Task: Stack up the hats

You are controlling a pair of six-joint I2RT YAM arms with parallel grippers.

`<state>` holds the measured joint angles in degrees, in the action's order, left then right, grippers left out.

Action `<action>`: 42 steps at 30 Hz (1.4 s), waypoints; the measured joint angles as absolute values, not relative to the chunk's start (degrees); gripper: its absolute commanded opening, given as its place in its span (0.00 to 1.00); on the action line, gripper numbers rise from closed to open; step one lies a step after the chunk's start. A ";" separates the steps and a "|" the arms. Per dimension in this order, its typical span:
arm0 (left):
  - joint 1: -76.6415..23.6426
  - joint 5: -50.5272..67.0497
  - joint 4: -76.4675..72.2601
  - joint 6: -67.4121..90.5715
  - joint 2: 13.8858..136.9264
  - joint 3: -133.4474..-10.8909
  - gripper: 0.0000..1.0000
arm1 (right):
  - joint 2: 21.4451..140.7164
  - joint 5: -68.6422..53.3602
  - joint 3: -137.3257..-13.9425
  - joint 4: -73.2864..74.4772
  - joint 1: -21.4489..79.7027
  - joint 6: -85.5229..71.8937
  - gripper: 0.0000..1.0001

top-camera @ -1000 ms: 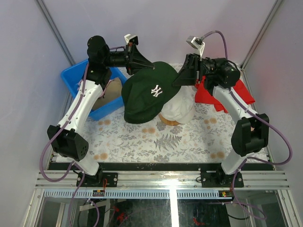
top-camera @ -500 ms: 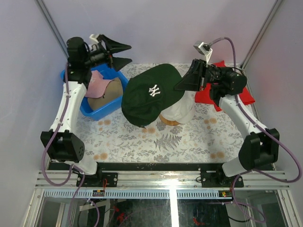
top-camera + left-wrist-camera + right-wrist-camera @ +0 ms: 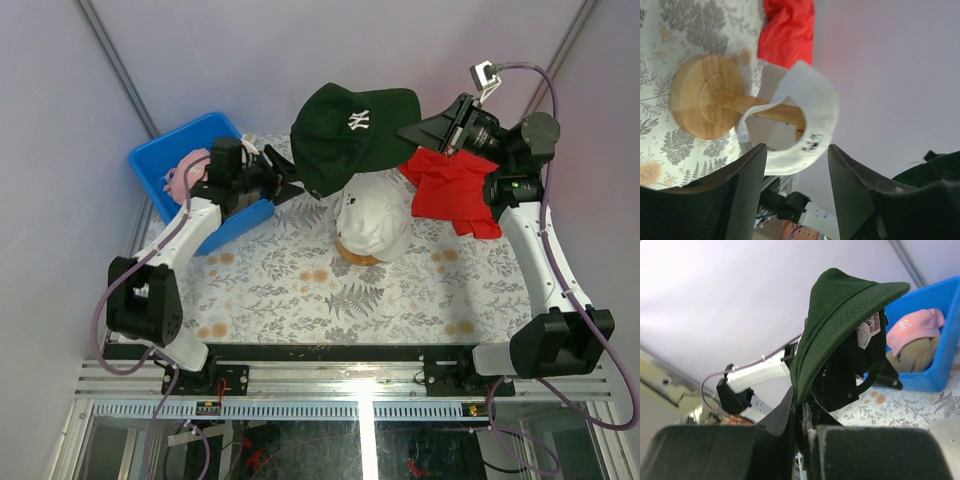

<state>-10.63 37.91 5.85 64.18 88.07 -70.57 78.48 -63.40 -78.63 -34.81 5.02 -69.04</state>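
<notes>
My right pincer [image 3: 410, 130] was clamped tight on the brim of the dark green cap [image 3: 355, 135]. It held the cap up off the table [image 3: 300, 290] at the upper centre of the overhead view, its white logo facing the camera. In my right wrist view the cap [image 3: 840, 325] rose from the closed pincer [image 3: 800, 410] with its dark inside and labels showing. In the overhead view its lower edge overlapped the far side of the white cap [image 3: 375, 225], and I could not tell whether the two touched. The white cap sat on the wooden stand [image 3: 355, 255] in the middle of the table. In my left wrist view the same white cap [image 3: 815, 115] perched on the stand's post, above the round base [image 3: 702, 102]. My left pincer [image 3: 290, 182] was about half open with nothing between its fingers [image 3: 745, 195]. It pointed toward the stand from the left, just beside the blue bin [image 3: 190, 150]. The pink cap [image 3: 912, 327] lay in that bin at the right edge of my right wrist view, on top of the tan cap [image 3: 912, 355]. The red cloth [image 3: 455, 190] lay crumpled on the table to the right of the stand, under my right arm.
</notes>
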 measured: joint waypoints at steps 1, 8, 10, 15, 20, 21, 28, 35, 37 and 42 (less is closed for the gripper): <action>-11.40 37.93 5.85 63.22 89.45 -70.57 0.51 | 78.48 -62.06 -78.04 -33.54 4.34 -69.43 0.00; -12.97 38.24 -0.60 60.55 91.61 -67.57 0.54 | 77.82 -54.19 -76.40 -24.27 2.85 -73.10 0.00; -12.84 38.57 -3.66 61.01 91.68 -66.37 0.55 | 76.23 -52.07 -74.87 -23.49 2.31 -75.72 0.00; -12.75 39.86 -10.15 63.35 94.04 -64.77 0.56 | 69.65 -47.62 -65.52 -29.34 -0.80 -89.54 0.00; -12.69 40.86 -12.10 64.38 95.85 -64.77 0.58 | 67.05 -42.78 -57.76 -35.22 -2.00 -105.16 0.00; -12.58 41.17 -12.58 64.60 95.90 -64.77 0.58 | 67.13 -42.35 -57.52 -35.64 -2.00 -107.42 0.00; -11.53 43.44 -14.09 64.71 95.94 -64.45 0.58 | 66.74 -40.95 -57.49 -38.81 -2.26 -114.32 0.00; -11.51 44.95 -14.02 65.28 95.83 -63.90 0.60 | 66.26 -40.84 -57.49 -35.57 -2.26 -111.28 0.00; -11.51 45.12 -14.20 66.26 95.42 -63.90 0.63 | 66.61 -40.64 -58.13 -34.48 -2.26 -109.47 0.00; -11.44 45.25 -14.24 66.78 94.17 -64.31 0.58 | 69.10 -40.58 -64.53 -28.67 -2.31 -101.60 0.00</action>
<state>-11.44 45.25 -14.24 66.78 94.17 -64.31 69.10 -40.58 -64.53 -28.67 -2.31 -101.60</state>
